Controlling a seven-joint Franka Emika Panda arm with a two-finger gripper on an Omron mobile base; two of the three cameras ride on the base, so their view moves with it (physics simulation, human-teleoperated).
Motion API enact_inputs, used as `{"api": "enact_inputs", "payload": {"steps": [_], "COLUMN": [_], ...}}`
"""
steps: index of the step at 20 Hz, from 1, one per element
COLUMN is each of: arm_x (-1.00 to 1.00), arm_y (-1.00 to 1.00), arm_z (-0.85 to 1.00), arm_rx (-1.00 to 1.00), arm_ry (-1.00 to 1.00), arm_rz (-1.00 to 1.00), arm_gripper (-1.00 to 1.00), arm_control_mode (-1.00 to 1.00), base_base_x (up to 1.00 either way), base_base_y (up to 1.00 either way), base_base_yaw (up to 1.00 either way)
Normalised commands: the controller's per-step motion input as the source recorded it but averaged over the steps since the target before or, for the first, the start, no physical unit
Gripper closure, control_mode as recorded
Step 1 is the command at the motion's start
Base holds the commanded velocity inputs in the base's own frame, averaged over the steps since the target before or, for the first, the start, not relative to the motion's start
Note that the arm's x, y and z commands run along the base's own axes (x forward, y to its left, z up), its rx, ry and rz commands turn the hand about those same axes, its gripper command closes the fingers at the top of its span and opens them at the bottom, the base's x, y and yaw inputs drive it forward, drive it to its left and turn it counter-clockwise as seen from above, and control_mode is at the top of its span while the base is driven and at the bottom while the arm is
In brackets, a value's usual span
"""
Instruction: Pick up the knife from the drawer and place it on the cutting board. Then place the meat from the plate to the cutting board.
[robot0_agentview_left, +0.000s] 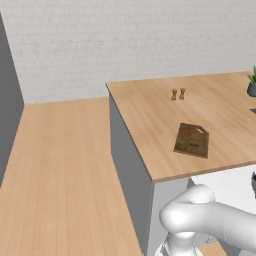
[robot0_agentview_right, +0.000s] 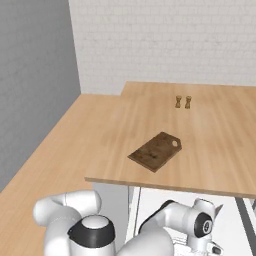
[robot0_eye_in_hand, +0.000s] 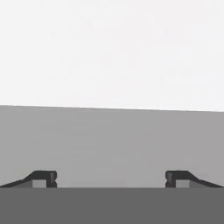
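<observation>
The dark brown cutting board (robot0_agentview_left: 191, 140) (robot0_agentview_right: 156, 151) lies bare on the wooden counter, near its front edge. Below that edge the white drawer (robot0_agentview_left: 225, 184) (robot0_agentview_right: 161, 199) stands pulled out. My arm bends low over the drawer, its wrist (robot0_agentview_right: 204, 226) down by the white inside. In the hand view my gripper (robot0_eye_in_hand: 110, 179) is open, fingertips (robot0_eye_in_hand: 43, 178) far apart with nothing between them, facing a white surface above a grey one. The knife, the meat and the plate are out of view.
Two small wooden shakers (robot0_agentview_left: 178, 94) (robot0_agentview_right: 183, 102) stand at the back of the counter (robot0_agentview_left: 150, 120). A potted plant (robot0_agentview_left: 252, 85) sits at its far right. Open wooden floor (robot0_agentview_left: 60, 175) lies to the left, with a grey wall (robot0_agentview_right: 30, 85) beyond.
</observation>
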Motion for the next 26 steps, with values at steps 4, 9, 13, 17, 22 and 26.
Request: {"api": "enact_inputs", "payload": {"steps": [4, 9, 13, 17, 22, 26], "arm_x": [-0.28, 0.45, 0.74, 0.68, 0.03, -0.15], "arm_y": [-0.02, 0.00, -0.03, -0.33, -0.41, 0.00], "arm_z": [0.22, 0.69, 0.64, 0.24, 0.03, 0.03], "arm_rx": [0.00, 0.01, 0.05, 0.12, 0.13, -0.01], "arm_ry": [0.01, -0.05, -0.18, -0.26, -0.42, -0.30], "arm_rz": [0.00, -0.04, -0.14, -0.24, -0.28, -0.21], "arm_gripper": [-1.00, -1.00, -1.00, -1.00, -1.00, -1.00], "arm_control_mode": [-1.00, -1.00, -1.00, -1.00, -1.00, -1.00], "base_base_x": [0.00, 0.00, 0.00, 0.00, 0.00, 0.00], "base_base_y": [0.00, 0.00, 0.00, 0.00, 0.00, 0.00], "base_base_yaw": [0.00, 0.00, 0.00, 0.00, 0.00, 0.00]}}
